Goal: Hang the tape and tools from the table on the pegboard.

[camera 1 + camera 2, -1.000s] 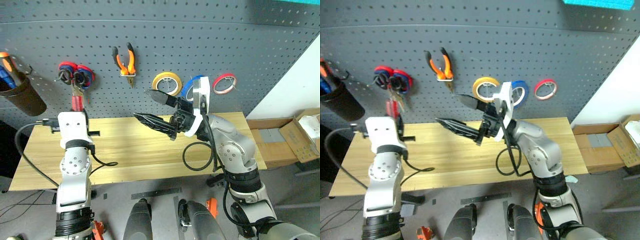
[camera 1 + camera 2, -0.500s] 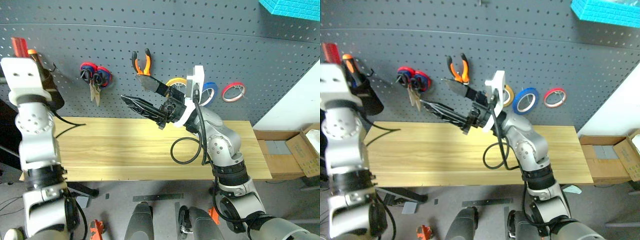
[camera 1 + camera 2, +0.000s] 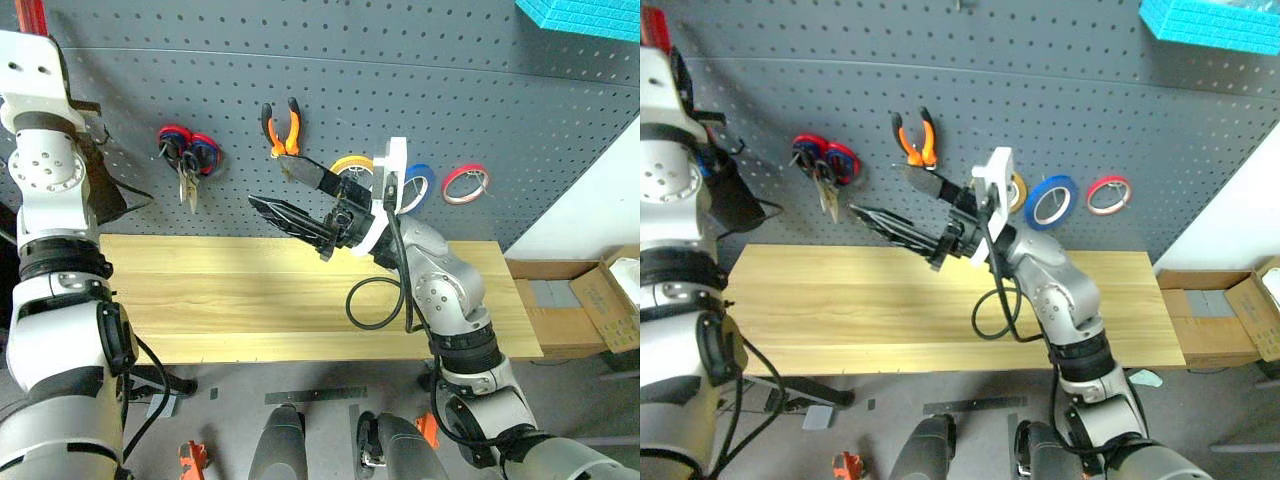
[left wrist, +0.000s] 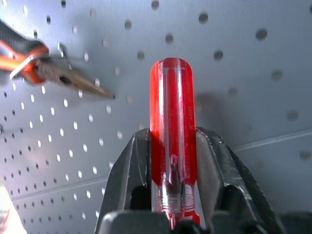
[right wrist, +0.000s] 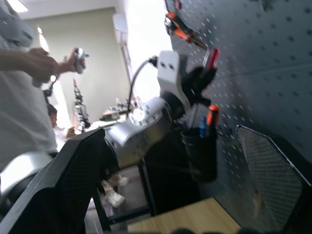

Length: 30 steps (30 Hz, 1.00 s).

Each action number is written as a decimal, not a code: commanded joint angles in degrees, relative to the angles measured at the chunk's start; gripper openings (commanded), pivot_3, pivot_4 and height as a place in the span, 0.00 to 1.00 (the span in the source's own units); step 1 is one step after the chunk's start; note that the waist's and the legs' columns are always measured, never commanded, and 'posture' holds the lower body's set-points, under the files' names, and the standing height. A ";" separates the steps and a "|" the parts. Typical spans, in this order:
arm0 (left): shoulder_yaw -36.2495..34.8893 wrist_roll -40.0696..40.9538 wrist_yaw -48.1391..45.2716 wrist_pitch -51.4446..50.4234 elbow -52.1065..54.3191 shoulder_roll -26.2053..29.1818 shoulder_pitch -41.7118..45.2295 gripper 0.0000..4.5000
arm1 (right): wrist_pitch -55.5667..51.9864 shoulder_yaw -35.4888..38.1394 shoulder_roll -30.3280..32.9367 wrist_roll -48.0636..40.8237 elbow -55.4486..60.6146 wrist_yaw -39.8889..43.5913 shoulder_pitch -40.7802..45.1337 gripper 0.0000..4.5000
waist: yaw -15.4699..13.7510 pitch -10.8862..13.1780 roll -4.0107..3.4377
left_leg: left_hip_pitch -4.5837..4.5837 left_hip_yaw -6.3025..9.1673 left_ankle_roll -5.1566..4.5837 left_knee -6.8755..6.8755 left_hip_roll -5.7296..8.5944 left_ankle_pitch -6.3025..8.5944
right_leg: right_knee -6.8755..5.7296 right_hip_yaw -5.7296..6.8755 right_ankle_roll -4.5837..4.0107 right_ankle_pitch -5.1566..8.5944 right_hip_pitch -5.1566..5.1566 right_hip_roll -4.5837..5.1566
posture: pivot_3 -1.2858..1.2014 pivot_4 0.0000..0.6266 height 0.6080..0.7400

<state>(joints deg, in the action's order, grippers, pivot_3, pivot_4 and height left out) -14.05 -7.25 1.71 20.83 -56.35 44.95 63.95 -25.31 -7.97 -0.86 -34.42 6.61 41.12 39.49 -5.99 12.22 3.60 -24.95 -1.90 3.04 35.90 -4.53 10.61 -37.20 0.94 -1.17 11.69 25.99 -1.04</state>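
Gripping screwdriver (image 4: 171, 141), left gripper (image 4: 171, 195) was high by pegboard (image 3: 420, 90) | right gripper (image 3: 300, 198) gaped empty | tip: lower shaft-first into black holder (image 3: 732, 195), slowly

screwdriver (image 4: 172, 141): clear red handle
pegboard (image 3: 400, 90): dark grey — dotted grid
table (image 3: 250, 300): light wood grain — striped
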 commanded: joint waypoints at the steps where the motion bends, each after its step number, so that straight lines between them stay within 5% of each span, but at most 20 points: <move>1: 0.39 0.05 0.28 3.35 -2.57 2.23 3.58 0.20 | 1.19 0.79 0.15 -0.16 2.95 -0.65 -0.14 1.00 | 0.03 0.00 0.00 | 0.00 0.00 0.00 0.00 0.00 0.00 | -0.01 0.00 0.00 0.00 0.00 0.00 | 0.60 0.22 1.00; 17: -1.32 3.62 1.11 4.51 -2.28 0.79 -3.10 0.20 | -0.05 0.26 2.24 -0.59 5.11 -1.70 -1.75 1.00 | 0.39 0.00 0.00 | 0.16 -0.01 -0.01 0.23 0.00 -0.02 | -0.60 -0.12 -0.02 0.01 0.03 -0.02 | 0.60 0.26 1.00; 30: -5.99 8.89 3.17 -3.13 15.95 -2.55 -17.87 0.20 | -0.21 -0.19 3.35 -0.39 4.99 -1.42 -1.64 1.00 | 1.49 0.00 0.00 | 0.19 -0.02 -0.02 0.28 0.02 -0.03 | -0.71 -0.17 -0.02 0.01 0.01 0.03 | 0.60 0.26 1.00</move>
<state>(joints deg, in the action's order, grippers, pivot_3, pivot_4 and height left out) -18.45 0.31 4.05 19.03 -45.19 42.39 47.28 -25.74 -8.38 2.45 -34.50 9.04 39.53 37.39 -4.50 12.22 3.59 -24.75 -1.93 3.03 36.19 -4.52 10.58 -37.91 0.77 -1.19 11.69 26.00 -0.99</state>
